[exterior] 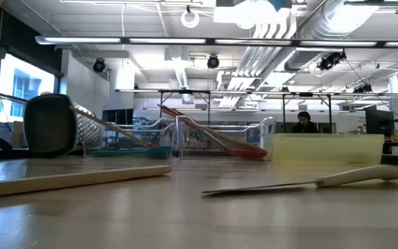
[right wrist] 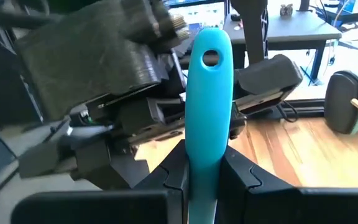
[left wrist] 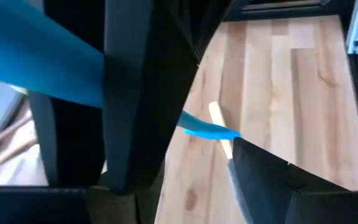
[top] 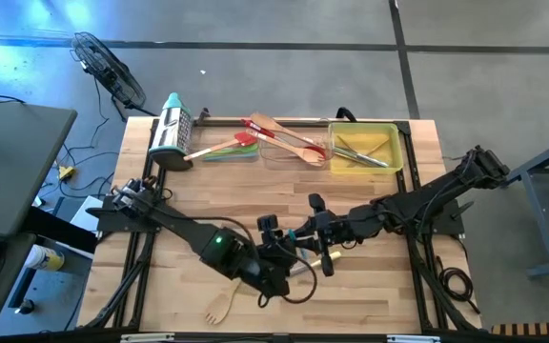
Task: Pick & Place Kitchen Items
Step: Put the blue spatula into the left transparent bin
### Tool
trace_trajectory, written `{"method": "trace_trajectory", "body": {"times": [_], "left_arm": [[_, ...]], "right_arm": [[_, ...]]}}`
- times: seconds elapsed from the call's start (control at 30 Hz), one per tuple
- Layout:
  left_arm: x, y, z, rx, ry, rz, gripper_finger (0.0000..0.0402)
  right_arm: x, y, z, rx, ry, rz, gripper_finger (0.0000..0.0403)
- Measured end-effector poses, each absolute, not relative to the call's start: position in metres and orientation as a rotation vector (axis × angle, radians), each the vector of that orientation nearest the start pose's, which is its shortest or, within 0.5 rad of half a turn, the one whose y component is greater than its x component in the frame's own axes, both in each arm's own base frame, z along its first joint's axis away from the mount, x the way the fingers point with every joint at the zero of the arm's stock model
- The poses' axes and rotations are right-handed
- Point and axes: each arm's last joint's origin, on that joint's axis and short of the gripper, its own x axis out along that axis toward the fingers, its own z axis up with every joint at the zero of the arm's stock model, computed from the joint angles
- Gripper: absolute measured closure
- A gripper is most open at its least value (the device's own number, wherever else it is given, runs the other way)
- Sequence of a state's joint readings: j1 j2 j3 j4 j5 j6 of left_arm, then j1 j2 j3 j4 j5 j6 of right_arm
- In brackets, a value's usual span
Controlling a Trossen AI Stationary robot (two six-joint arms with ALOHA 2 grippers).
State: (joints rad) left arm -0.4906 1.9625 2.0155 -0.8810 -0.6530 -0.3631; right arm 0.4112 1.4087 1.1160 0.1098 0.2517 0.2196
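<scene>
Two grippers: met over the middle of the counter [top: 389, 305], toward its near edge.
Right gripper [right wrist: 207, 177]: fingers were narrow, clamped on the blue spatula handle [right wrist: 209, 93], which stood up between them, hang-hole at the top.
Left gripper [top: 276, 270]: sat just beside the right gripper [top: 315, 238]; its fingers [left wrist: 135, 93] flanked the blue spatula blade [left wrist: 36, 59], fairly wide, contact unclear.
Knife [exterior: 302, 183]: pale handle, flat on the counter, under the grippers.
Wooden fork [top: 225, 302]: flat near the counter's front edge, beside the left arm.
Yellow tray [top: 364, 148]: back right, a few utensils inside.
Clear tray [top: 294, 151]: just beside the yellow tray, red spatula [top: 276, 133] and wooden spoons leaned across it.
Grater [top: 172, 129]: back left, teal handle, lying on its side.
Person [exterior: 303, 122]: far off in the room behind.
</scene>
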Motion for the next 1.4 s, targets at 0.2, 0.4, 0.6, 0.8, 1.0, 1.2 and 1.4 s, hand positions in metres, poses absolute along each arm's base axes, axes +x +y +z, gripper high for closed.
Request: {"method": "trace_trajectory", "body": {"times": [0.2,0.4,0.6,0.8,1.0,1.2,1.4], "left_arm": [[0.385,-0.181,0.353,0.066,0.660,0.257,0.0222],[0.387,-0.180,0.356,0.046,0.589,0.348,0.0222],[0.391,-0.181,0.360,0.005,0.521,0.369,0.0222],[0.393,-0.181,0.365,-0.017,0.459,0.411,0.0222],[0.394,-0.181,0.366,-0.015,0.442,0.418,0.0222],[0.394,-0.181,0.365,-0.016,0.444,0.418,0.0234],[0.394,-0.179,0.365,0.035,0.451,0.423,0.0330]], "right_arm": [[0.299,0.118,0.332,0.139,0.217,0.129,0.0363],[0.298,0.118,0.335,0.115,0.196,0.124,0.0363],[0.294,0.116,0.341,0.122,0.182,0.149,0.0363],[0.289,0.114,0.349,0.125,0.153,0.159,0.0363],[0.287,0.114,0.352,0.121,0.135,0.176,0.0363],[0.287,0.114,0.352,0.123,0.130,0.179,0.0363],[0.287,0.115,0.353,0.115,0.129,0.191,0.0363]]}}
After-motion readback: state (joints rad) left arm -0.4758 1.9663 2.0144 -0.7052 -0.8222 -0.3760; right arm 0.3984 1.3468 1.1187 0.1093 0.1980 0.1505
